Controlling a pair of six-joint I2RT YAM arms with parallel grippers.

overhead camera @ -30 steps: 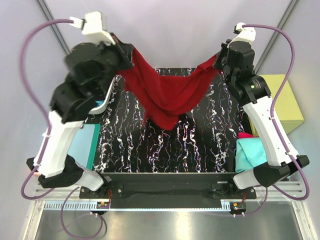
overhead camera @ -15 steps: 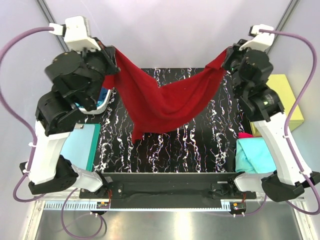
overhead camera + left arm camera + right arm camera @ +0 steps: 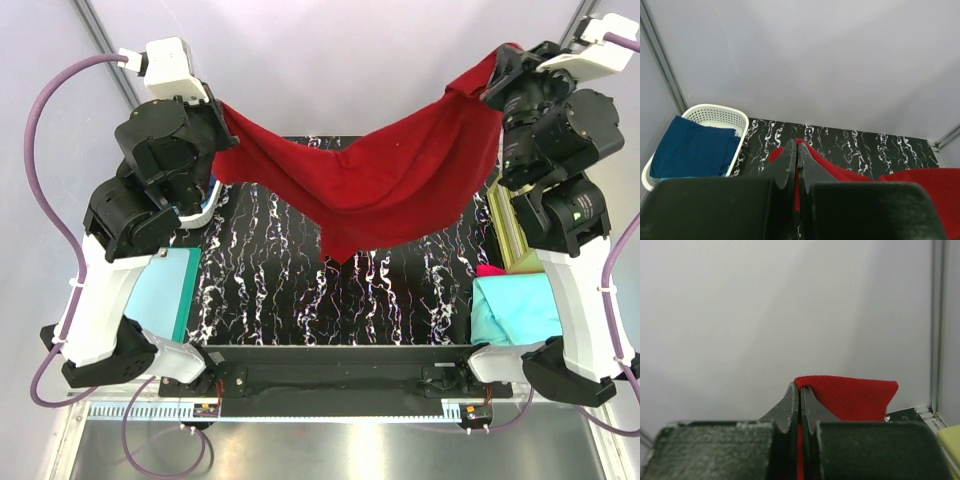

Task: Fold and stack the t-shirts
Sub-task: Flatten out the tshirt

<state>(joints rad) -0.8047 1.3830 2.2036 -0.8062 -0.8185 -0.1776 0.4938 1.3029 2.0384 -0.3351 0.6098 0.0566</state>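
Two robot arms hold one dark red t-shirt (image 3: 380,185) up in the air between them, above a black tabletop (image 3: 270,300) veined with white. The left end effector (image 3: 222,108) is pinched tight on one upper corner of the shirt at the far left. The right end effector (image 3: 490,88) is pinched tight on the opposite corner at the far right, higher up in the overhead view. The cloth sags in a wide curve between the two grips, and its lowest part hangs as a pointed flap over the middle of the tabletop.

Seen from the left wrist, the two black fingers (image 3: 786,160) press together, with red cloth bunched just beyond and below their tips. Seen from the right wrist, the fingers are likewise closed, and a fold of red cloth sticks out to the right of their tips against a plain pale wall (image 3: 740,315).

A folded teal t-shirt (image 3: 515,310) lies at the right edge of the tabletop beside the right arm, with a bit of magenta cloth (image 3: 490,270) peeking out at its far side. A white basket (image 3: 715,111) at the far left corner holds a navy blue t-shirt (image 3: 692,147). A pale blue sheet (image 3: 160,295) lies flat to the left of the tabletop, partly under the left arm.
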